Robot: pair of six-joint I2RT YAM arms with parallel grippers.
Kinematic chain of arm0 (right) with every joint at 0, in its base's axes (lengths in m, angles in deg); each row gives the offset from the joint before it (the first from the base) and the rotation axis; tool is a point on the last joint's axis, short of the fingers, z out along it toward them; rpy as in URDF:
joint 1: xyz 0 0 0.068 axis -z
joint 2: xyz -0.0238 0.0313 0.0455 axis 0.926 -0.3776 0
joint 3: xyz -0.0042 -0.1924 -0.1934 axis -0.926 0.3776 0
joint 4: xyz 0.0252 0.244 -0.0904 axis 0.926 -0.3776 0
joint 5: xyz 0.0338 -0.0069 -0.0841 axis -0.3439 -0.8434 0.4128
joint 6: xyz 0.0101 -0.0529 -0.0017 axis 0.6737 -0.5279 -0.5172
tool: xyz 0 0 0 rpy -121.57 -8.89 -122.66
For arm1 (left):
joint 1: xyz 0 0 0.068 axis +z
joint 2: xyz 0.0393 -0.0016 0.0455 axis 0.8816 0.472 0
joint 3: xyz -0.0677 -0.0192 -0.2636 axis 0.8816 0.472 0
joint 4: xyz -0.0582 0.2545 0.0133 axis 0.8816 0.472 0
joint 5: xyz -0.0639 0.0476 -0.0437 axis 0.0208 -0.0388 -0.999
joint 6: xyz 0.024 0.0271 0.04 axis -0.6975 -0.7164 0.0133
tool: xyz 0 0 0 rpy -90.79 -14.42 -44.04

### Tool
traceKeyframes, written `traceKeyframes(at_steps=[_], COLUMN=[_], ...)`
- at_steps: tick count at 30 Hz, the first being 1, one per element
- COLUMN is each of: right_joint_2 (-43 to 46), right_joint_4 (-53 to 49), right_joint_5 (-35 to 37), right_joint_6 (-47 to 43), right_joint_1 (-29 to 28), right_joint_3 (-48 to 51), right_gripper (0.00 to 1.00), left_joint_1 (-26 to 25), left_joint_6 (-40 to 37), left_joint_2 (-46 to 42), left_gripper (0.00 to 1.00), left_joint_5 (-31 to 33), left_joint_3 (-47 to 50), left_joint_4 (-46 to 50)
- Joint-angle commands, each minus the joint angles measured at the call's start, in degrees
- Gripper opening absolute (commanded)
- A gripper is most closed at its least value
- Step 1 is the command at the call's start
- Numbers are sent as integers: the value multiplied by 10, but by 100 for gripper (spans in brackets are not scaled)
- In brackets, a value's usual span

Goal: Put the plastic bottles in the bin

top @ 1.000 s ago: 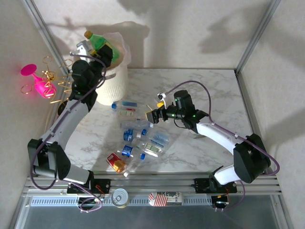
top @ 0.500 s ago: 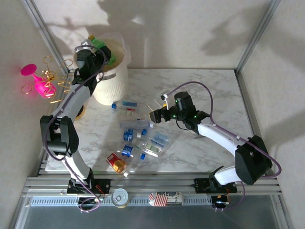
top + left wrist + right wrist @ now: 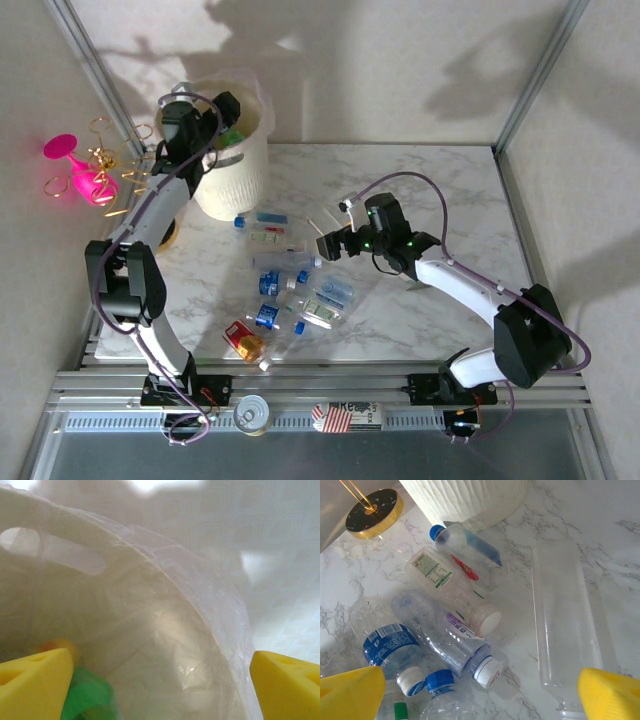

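The cream ribbed bin (image 3: 238,172) stands at the table's far left. My left gripper (image 3: 213,118) hangs open over its mouth, with nothing between the yellow fingertips (image 3: 31,681). A green bottle (image 3: 89,699) lies loose inside the lined bin (image 3: 175,625), below the left fingertip; it also shows green at the rim (image 3: 233,135). Several plastic bottles (image 3: 292,282) lie scattered mid-table. My right gripper (image 3: 326,244) hovers open just above them. On the table below it are a clear bottle with a white cap (image 3: 451,639), a blue-labelled one (image 3: 390,645) and a long clear uncapped one (image 3: 565,625).
A pink glass (image 3: 76,170) and gold wire pieces (image 3: 118,150) sit left of the bin. A black-and-gold disc (image 3: 372,507) lies by the bin's foot. A tin can (image 3: 251,412) rests on the front rail. A red-labelled bottle (image 3: 243,341) lies near the front edge.
My left gripper has opened over the bin, and the green bottle it held has dropped out of the jaws into the bin. The right arm has barely shifted.
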Motion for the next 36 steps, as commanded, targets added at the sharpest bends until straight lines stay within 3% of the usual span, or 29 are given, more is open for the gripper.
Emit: traceKeyframes(at_steps=[1, 7, 15, 20, 29, 36], right_joint_2=[-11, -44, -107, -127, -149, -154], right_joint_4=[-5, -9, -56, -47, -15, 29], right_joint_5=[8, 8, 42, 65, 160, 121], right_joint_6=[-3, -4, -25, -12, 17, 37], right_joint_1=[3, 2, 3, 2, 2, 2], right_joint_3=[-27, -44, -91, -93, -95, -71], right_gripper=[99, 99, 99, 99, 99, 99], left_joint_1=[-6, -40, -136, -180, -235, -250], left_joint_6=[-1, -25, -48, -14, 80, 200], left_joint_2=[-53, -140, -301, -388, -529, -631], left_gripper=[94, 100, 100, 100, 100, 100], left_joint_5=[-20, -23, 31, 62, 124, 120], left_joint_3=[-18, 27, 206, 319, 425, 513], left_joint_4=[-6, -19, -55, -25, 201, 375])
